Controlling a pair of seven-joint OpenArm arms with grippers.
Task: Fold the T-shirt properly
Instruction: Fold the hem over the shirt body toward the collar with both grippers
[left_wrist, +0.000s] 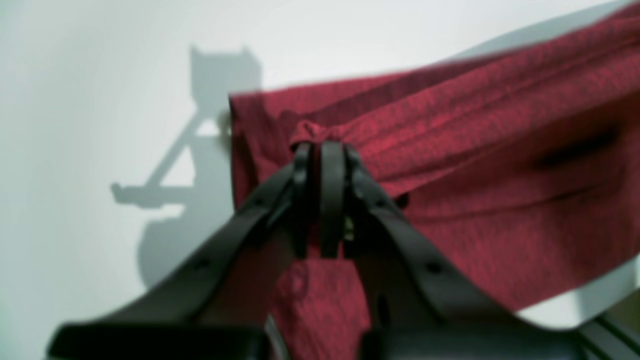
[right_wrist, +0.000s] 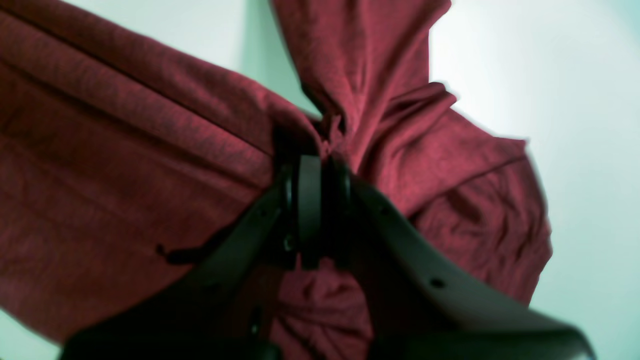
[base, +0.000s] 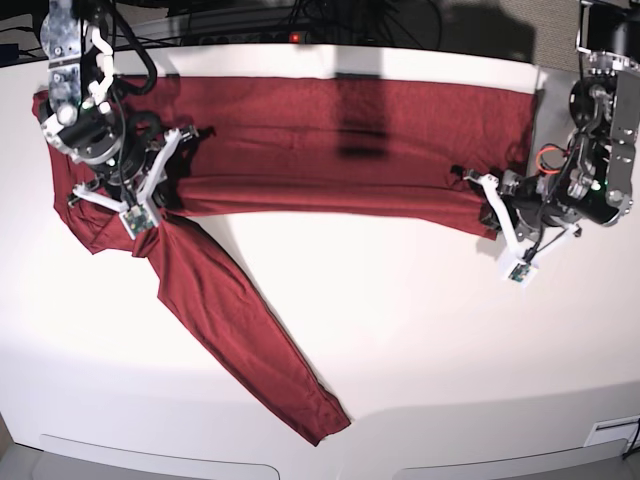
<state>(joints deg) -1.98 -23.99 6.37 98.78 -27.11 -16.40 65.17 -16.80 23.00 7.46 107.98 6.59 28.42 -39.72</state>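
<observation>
The left gripper (left_wrist: 324, 150) is seen clamped on a bunched pinch of the T-shirt (left_wrist: 475, 165), its black fingers (left_wrist: 332, 200) pressed together around a small knot of maroon cloth at one corner of the garment. The right gripper (right_wrist: 315, 155) is likewise closed on a gather of the same fabric, where the body of the shirt meets a sleeve. In the base view the T-shirt (base: 340, 140) is spread across the far part of the white table (base: 420, 330) as a long band folded lengthwise, stretched between the left gripper (base: 478, 180) at that view's right and the right gripper (base: 165, 165) at its left. One sleeve (base: 240, 330) is left trailing diagonally toward the near edge of the table. A grey shadow lies on the table beside the shirt's end near the left arm. A dark shadow (base: 360, 125) is cast on the middle of the cloth, and the arm's own shadow (left_wrist: 195, 165) is thrown on the table in the left wrist view. Cables (base: 330, 15) are seen beyond the far edge. Both wrist views are blurred, and the fingertips are half buried in fabric; the second sleeve cannot be made out clearly. No brand, label or legible writing is seen anywhere.
</observation>
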